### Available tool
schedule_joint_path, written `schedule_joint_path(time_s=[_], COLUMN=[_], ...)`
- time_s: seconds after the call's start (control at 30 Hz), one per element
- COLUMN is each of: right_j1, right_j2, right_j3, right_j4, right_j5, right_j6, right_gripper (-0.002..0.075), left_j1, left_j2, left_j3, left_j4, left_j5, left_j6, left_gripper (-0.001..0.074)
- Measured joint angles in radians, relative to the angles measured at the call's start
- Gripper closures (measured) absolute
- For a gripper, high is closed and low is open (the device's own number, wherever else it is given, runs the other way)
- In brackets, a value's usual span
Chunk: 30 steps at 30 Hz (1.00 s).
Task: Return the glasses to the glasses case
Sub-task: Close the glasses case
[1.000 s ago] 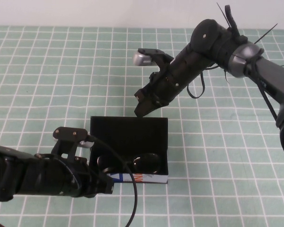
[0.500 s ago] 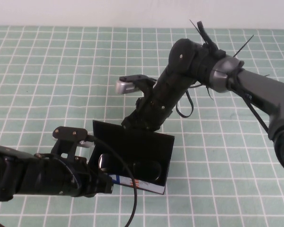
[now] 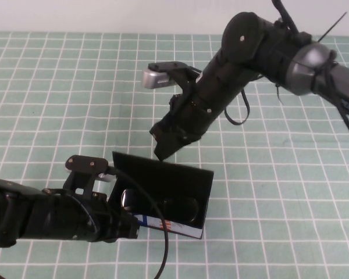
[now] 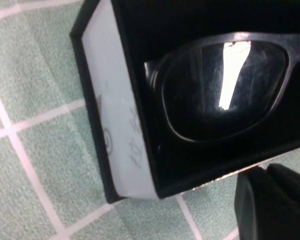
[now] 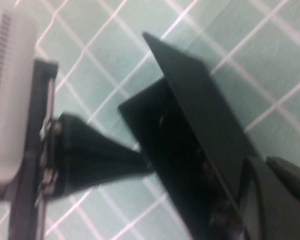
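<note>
from above, the glasses case (image 3: 163,192) sits near the table's (image 3: 58,87) front edge, lid half lowered, glasses (image 3: 163,204) inside. my right gripper (image 3: 164,152), fingers pressed together and empty, hovers just above the lid's rear edge, arm slanting down from the far right. my left gripper (image 3: 131,226) lies at the case's front left corner; its fingers i cannot tell. my left wrist view shows a dark lens in the case. my right wrist view shows the tilted lid.

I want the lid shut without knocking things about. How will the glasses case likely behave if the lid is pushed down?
The glasses case looks like a light box, so it may skid or turn on the tablecloth. Its lid, half tipped over the glasses, probably swings easily. The right gripper, shut, hovers above it; the left gripper beside the front may brace it.
</note>
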Motion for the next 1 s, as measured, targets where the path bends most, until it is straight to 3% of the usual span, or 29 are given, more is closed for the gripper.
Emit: schedule_joint_path(time_s=[0.43,1.0], right_j1=[0.030,0.037], right_j2=[-0.050,-0.052], right_j3=[0.264,0.303], right_j4=[0.029,-0.006], right_j5=[-0.004,-0.073], right_j6=[-0.023,-0.084], right_gripper=[0.0737,0.0737], left_j1=[0.000,0.000], left_j2=[0.000,0.000], left_j3=[0.000,0.000], left_j4=[0.000,0.014], left_j5=[0.009,0.093], left_j6=[0.009,0.060], left_gripper=[0.0737,0.0737])
